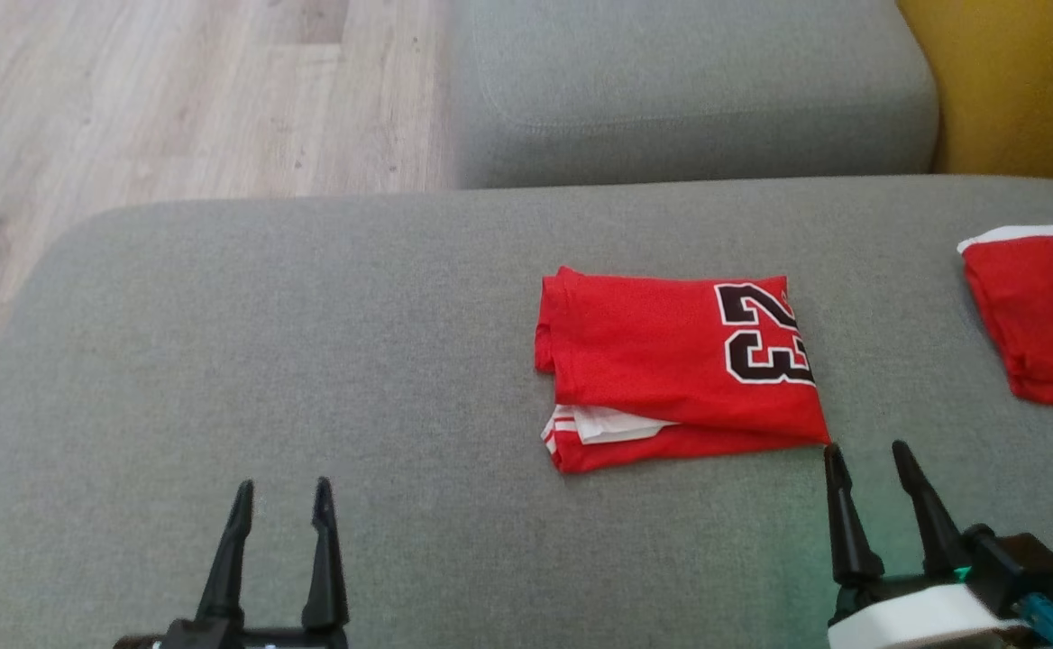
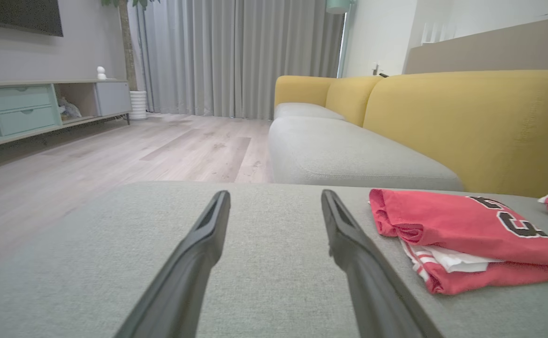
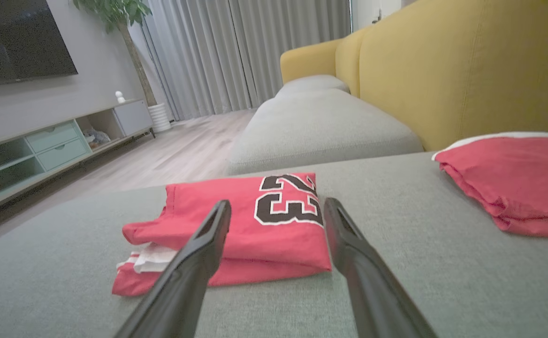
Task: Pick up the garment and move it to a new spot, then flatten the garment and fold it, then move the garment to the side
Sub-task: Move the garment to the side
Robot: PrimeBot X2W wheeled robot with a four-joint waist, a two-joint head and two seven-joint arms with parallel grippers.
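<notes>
The left fingers (image 1: 324, 559) are at the lower left of the head view. They are wide apart and hold nothing, with only grey cloth under them. The right fingers (image 1: 846, 523) are at the lower right. They are wide apart too, and empty. One tip is very close to the lower right corner of the garment (image 1: 662, 351), and I cannot tell if it touches. The garment is red with a black 23 on it. It lies folded, a bit right of the middle, on the grey sofa seat (image 1: 310, 342). A white bit pokes out at its lower left corner, so the fold is not quite neat. I think the folding is done and the job left is to move the garment to the side. That move could go wrong. If the fingers pinch only the top layer, the rest may fall open and the fold is lost. If they push and do not lift, the cloth may bunch up. A second red garment (image 1: 1040, 315) lies at the right edge of the frame, and the two could get mixed up there. The wooden floor (image 1: 130, 90) is at the upper left, past the seat's edge, so a long slide that way could drop the garment.
</notes>
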